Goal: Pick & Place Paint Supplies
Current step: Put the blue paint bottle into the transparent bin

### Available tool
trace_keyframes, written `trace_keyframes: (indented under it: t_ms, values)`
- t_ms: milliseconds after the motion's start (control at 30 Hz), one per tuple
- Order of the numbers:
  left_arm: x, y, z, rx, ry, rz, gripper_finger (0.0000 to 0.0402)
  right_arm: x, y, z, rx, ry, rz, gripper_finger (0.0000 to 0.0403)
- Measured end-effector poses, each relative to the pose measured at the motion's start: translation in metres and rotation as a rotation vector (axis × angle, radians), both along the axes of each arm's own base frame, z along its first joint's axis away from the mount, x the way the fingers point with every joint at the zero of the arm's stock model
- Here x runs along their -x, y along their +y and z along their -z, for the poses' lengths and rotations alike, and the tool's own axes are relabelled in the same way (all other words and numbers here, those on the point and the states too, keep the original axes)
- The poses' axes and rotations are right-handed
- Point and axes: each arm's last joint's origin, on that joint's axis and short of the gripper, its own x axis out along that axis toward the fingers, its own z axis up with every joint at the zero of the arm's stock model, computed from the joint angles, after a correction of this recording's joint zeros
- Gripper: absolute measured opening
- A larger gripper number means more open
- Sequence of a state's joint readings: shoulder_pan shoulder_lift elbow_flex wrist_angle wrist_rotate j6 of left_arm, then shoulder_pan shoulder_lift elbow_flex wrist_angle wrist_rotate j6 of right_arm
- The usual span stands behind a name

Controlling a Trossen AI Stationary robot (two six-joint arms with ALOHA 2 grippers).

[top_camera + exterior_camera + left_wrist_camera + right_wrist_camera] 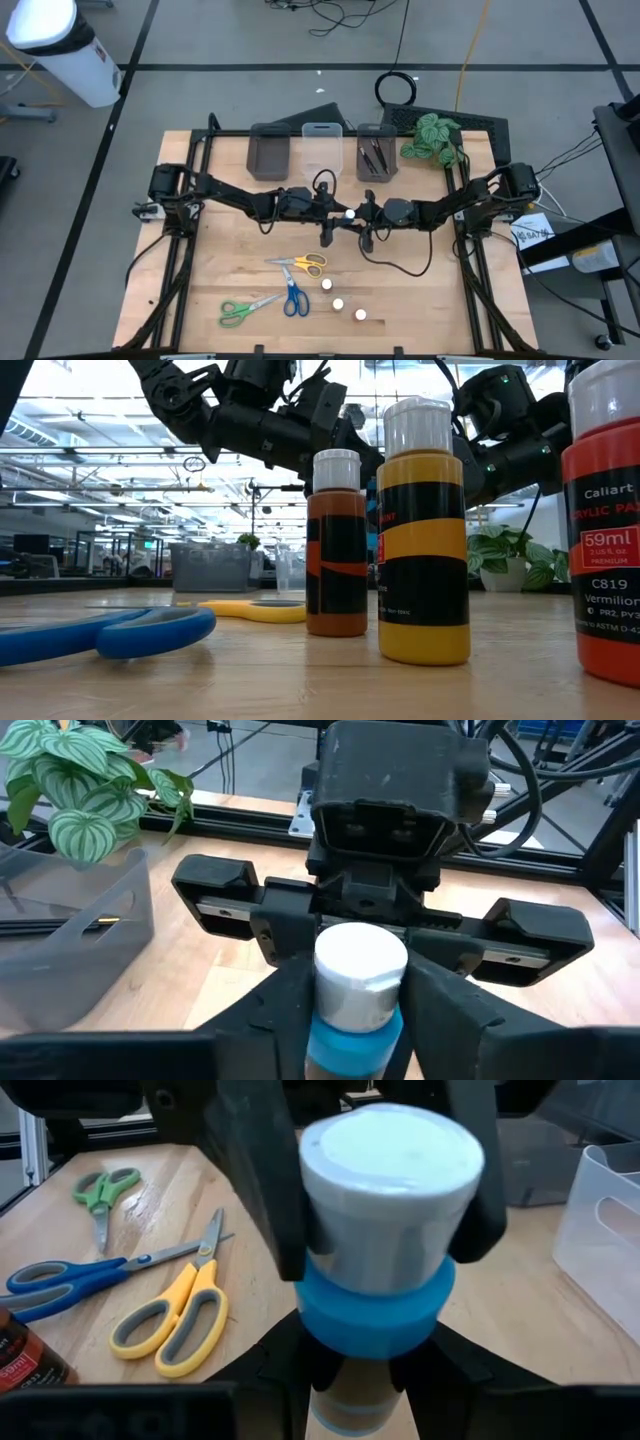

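On table, three scissors (283, 290), three standing paint bottles (342, 301), one blue bottle (350, 214) held.

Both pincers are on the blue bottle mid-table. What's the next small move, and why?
Probably open the right pincer: the left pincer looks clamped on both sides of the bottle near its white cap, so it should carry it alone.

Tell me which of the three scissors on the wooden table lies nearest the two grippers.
The yellow-handled scissors; the blue-handled scissors and green-handled scissors lie farther away.
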State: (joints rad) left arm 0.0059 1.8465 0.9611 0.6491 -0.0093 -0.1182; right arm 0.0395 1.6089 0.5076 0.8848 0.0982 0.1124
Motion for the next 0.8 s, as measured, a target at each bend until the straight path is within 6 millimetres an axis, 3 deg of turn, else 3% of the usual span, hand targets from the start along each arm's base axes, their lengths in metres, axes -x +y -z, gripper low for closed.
trace_keyframes:
  t_ms: [100, 367, 800]
  values:
    - [0.0, 0.0, 0.0, 0.006, -0.002, -0.004, 0.0124, 0.0, 0.0, 0.0, -0.005, 0.0, -0.002, 0.0118]
    - [0.001, 0.001, -0.009, -0.04, -0.05, -0.03, 0.0124, -0.001, 0.0, -0.003, -0.006, -0.025, 0.01, 0.0137]
    - [0.037, 0.021, -0.079, -0.177, -0.092, -0.119, 0.0123, -0.003, -0.001, -0.014, -0.02, -0.141, 0.034, 0.0178]
